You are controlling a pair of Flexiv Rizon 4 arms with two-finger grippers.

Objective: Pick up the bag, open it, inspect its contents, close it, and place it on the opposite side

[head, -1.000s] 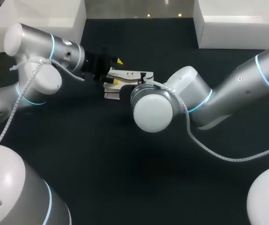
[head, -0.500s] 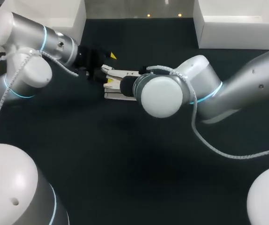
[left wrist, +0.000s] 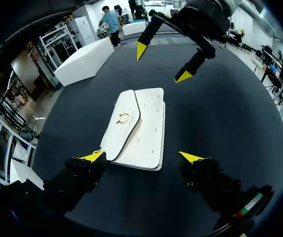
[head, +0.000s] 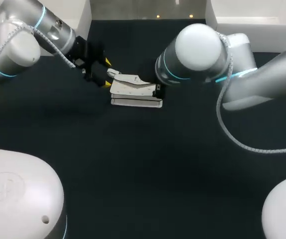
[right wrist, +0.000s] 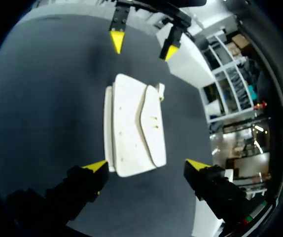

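Fingers of the left gripper (left wrist: 142, 157) are standing wide apart and gripping nothing, and those of the right gripper (right wrist: 147, 165) are spread just as wide and are likewise holding nothing. The white bag (head: 134, 92) is lying flat on the dark table (head: 148, 174), left of the middle and toward the far side. The left gripper is waiting just to its left and the right gripper just to its right, the two facing each other across it.

From the head view most of the right gripper is going unseen, because the bulky wrist joint of the right arm (head: 203, 47) is sitting over it. Only a dark bit is peeking out at the bag's right end. The wrist views are filling that gap. Each is showing the bag's closer end lying between its own yellow tips and the other gripper's open tips beyond the bag. The left wrist view is also showing the flap folded shut, with a small gold clasp (left wrist: 122, 118) on it. One left fingertip is sitting very near the bag's corner, and contact there cannot be told.

One white box (head: 68, 17) is standing at the far left of the table and a second white box (head: 252, 27) at the far right, both well apart from the bag.
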